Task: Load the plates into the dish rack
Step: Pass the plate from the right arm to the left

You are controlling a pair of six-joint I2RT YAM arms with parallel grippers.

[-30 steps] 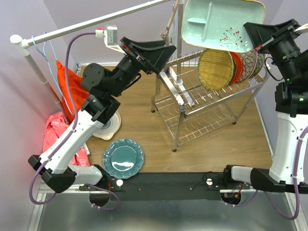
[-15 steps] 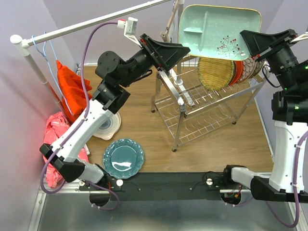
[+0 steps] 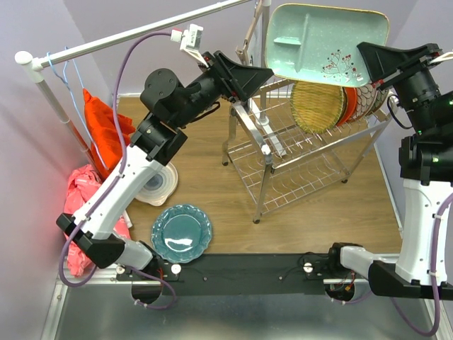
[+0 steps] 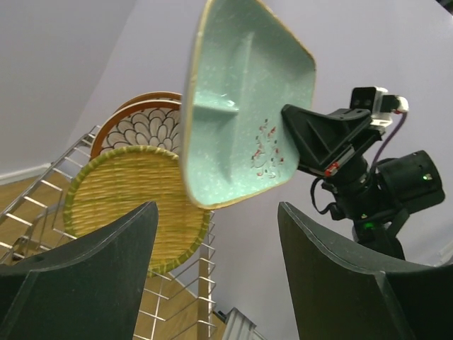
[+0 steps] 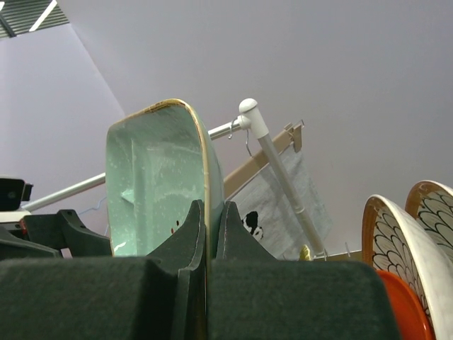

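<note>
My right gripper (image 3: 366, 61) (image 5: 211, 205) is shut on the right edge of a mint-green divided plate (image 3: 322, 39) (image 4: 241, 106) (image 5: 152, 184), holding it on edge above the dish rack (image 3: 283, 152). My left gripper (image 3: 267, 72) (image 4: 217, 207) is open just short of the plate's left edge, not touching it. In the rack's top tier stand a yellow woven plate (image 3: 317, 103) (image 4: 124, 198), an orange plate (image 3: 348, 99) and brown-rimmed floral plates (image 3: 369, 91) (image 4: 145, 127). A teal scalloped plate (image 3: 181, 232) lies on the table. A white swirl plate (image 3: 159, 188) is partly under the left arm.
A long white clothes rail (image 3: 106, 44) crosses the back left, with a red cloth (image 3: 102, 131) hanging and a pink cloth (image 3: 78, 202) below it. A grey cloth on a wooden hanger (image 5: 283, 205) hangs behind the rack. The rack's lower tier (image 3: 304, 180) holds nothing.
My left arm has lowered and reached right toward the mint plate's left edge, its jaws narrowing a little. The right gripper has kept its grip, the plate shifting slightly.
</note>
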